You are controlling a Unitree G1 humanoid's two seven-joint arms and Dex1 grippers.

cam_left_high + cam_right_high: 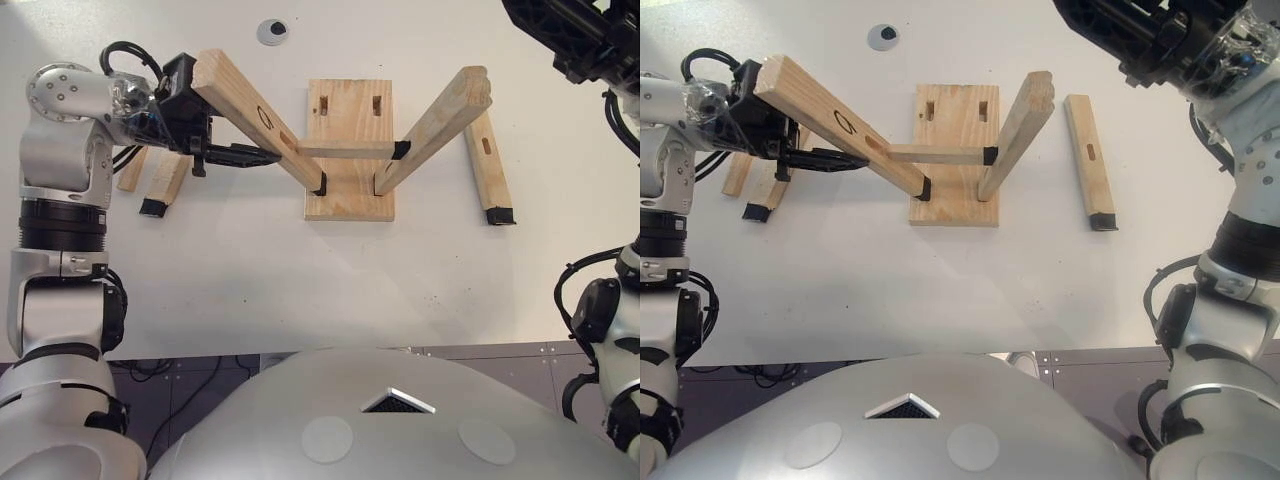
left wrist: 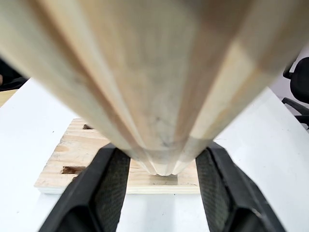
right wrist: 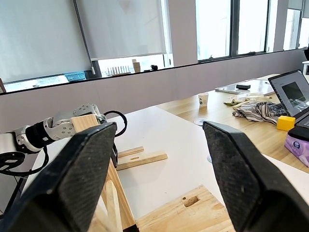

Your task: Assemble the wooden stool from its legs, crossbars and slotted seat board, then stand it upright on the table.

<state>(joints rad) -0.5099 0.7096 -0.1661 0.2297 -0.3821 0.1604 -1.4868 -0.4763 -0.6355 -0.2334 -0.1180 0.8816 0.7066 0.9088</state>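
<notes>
Stool leg tilted, clamped in left hand — right hand raised, spread wide.

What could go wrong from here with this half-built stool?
1. Only the left gripper holds the frame, by the left leg. The right leg leans unsupported, with the right gripper open and away from it, so it may topple or slip off the crossbar.
2. Both legs splay outward on the seat board. Whether their feet sit in slots can't be seen, so they may skid.
</notes>
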